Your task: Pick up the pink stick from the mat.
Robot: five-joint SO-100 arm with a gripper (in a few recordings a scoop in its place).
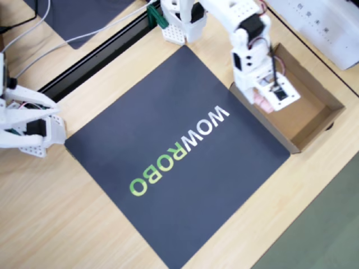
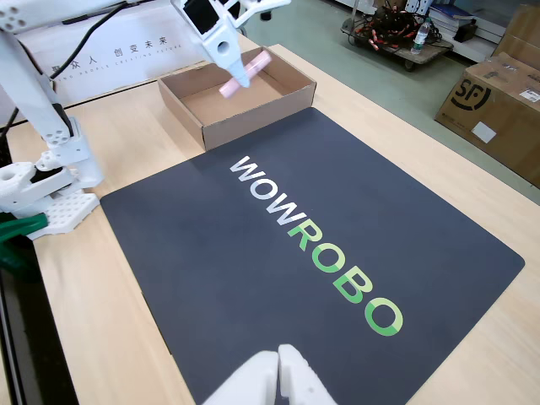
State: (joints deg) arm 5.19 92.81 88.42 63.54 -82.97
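Pale wooden table [image 2: 101, 287], grey-green floor [image 2: 337, 42], cardboard boxes [image 2: 498, 105] and a cluttered trolley [image 2: 396, 34] beyond.

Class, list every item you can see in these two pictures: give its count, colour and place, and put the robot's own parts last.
pink stick: one, pale pink, held in the air above the cardboard box.
mat: one, dark navy with WOWROBO lettering, middle of the table.
cardboard box: one, brown, open-topped, touching the mat's edge.
plain dark mat: one, dark, no lettering, top left corner in the overhead view.
table: one, light wood.
boxes: brown, on the floor at right in the fixed view.
cart: one, on the floor, holding cables.
arms: two, white, one reaching over the box.
grippers: two, white, one shut on the stick.
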